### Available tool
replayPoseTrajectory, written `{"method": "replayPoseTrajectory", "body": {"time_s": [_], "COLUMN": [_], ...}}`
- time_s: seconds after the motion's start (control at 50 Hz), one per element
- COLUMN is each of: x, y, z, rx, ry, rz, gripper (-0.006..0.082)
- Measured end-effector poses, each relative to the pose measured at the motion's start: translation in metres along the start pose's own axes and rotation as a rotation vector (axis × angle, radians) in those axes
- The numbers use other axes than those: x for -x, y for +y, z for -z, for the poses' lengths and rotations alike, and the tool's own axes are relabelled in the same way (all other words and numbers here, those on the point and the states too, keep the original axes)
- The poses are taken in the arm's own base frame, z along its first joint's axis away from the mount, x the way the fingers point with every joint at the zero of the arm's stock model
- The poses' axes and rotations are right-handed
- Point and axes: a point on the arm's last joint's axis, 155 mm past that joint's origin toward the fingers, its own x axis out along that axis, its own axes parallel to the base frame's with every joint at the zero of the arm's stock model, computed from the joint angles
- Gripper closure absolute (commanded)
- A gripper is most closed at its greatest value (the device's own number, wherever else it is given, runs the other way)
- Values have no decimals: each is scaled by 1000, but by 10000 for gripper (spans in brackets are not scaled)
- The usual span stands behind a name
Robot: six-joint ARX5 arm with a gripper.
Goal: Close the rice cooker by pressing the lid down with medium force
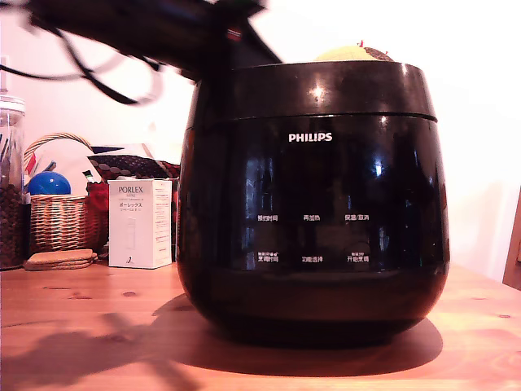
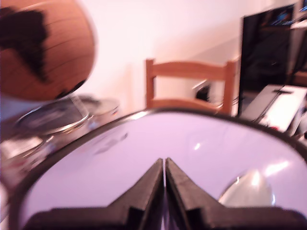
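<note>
Wrist view shows your gripper (image 2: 165, 165) clenched, fingertips together over the glossy lid (image 2: 144, 163); exterior view puts the rice cooker (image 1: 313, 204), lid down, on the wooden table (image 1: 81, 326), white box (image 1: 140, 222) beside it.

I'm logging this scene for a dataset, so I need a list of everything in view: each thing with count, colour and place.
rice cooker: 1, glossy black, centre of the exterior view, on the table
lid: 1, black, down on top of the cooker
table: 1, brown wood, under everything
white box: 1, white, exterior view's left of the cooker
wicker basket: 1, tan, far left in the exterior view
blue ball: 1, blue, in the basket
glass jar: 1, clear, at the exterior view's left edge
coasters: small stack, brown, in front of the basket
chair: 1, wooden, wrist view only, beyond the lid
end effector: 1, black, fingers together over the lid
</note>
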Motion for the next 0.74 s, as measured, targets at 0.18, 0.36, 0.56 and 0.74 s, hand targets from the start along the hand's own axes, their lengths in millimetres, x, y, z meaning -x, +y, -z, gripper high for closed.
{"method": "replayPoseTrajectory", "body": {"time_s": [0.18, 0.36, 0.56, 0.74], "x": [20, 52, 71, 78], "y": [22, 63, 94, 107], "z": [-14, -46, -48, -47], "rx": [-10, -24, -18, -16], "ry": [-25, -95, -86, -81], "rz": [-93, -237, -352, -396], "gripper": [787, 787, 786, 786]}}
